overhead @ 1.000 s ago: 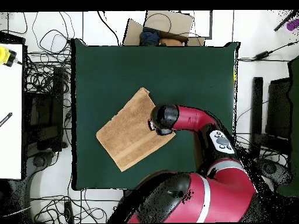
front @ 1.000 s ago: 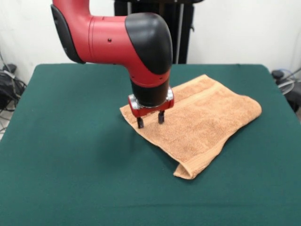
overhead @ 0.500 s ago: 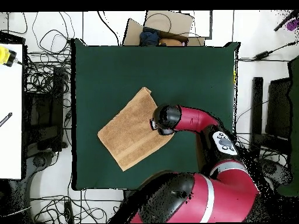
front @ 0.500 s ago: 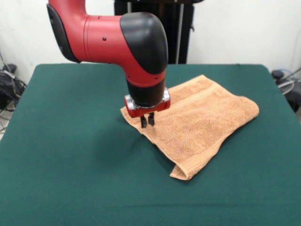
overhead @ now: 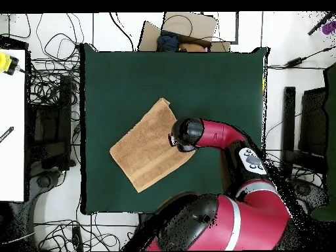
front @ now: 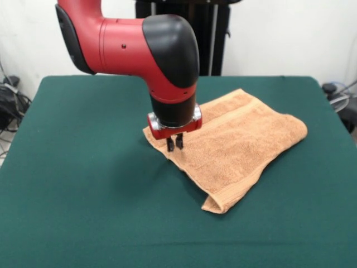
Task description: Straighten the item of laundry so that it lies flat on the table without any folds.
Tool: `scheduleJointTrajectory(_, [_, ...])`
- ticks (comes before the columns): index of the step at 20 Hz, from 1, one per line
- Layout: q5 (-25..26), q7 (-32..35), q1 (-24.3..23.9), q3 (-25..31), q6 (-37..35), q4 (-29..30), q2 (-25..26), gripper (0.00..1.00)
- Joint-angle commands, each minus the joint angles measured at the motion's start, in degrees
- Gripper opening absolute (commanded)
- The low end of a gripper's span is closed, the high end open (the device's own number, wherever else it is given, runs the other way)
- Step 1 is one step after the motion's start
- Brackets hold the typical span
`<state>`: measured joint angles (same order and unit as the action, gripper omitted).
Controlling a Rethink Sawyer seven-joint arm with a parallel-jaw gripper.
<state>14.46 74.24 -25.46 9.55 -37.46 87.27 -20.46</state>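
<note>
I see my arm (front: 134, 44) reaching in from above, its red link running level before the black elbow joint turns it straight down. The wrist (front: 174, 114) points vertically, ending in a red and silver flange. Below it my gripper (front: 175, 143) hangs with both black fingers (front: 169, 144) drawn close together, only a thin gap between them. From overhead, the arm (overhead: 220, 134) bends back toward its base.

No text, label, brand, number or sign can be read anywhere.
</note>
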Motion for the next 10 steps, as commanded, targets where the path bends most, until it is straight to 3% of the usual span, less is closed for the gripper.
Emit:
scheduleJointTrajectory(1, [0.89, 11.87, -0.66, -0.92, 11.91, 0.24, 8.35, 0.00])
scheduleJointTrajectory(10, [0.90, 9.55, -2.18, -0.01, 10.75, -0.67, 8.60, 0.00])
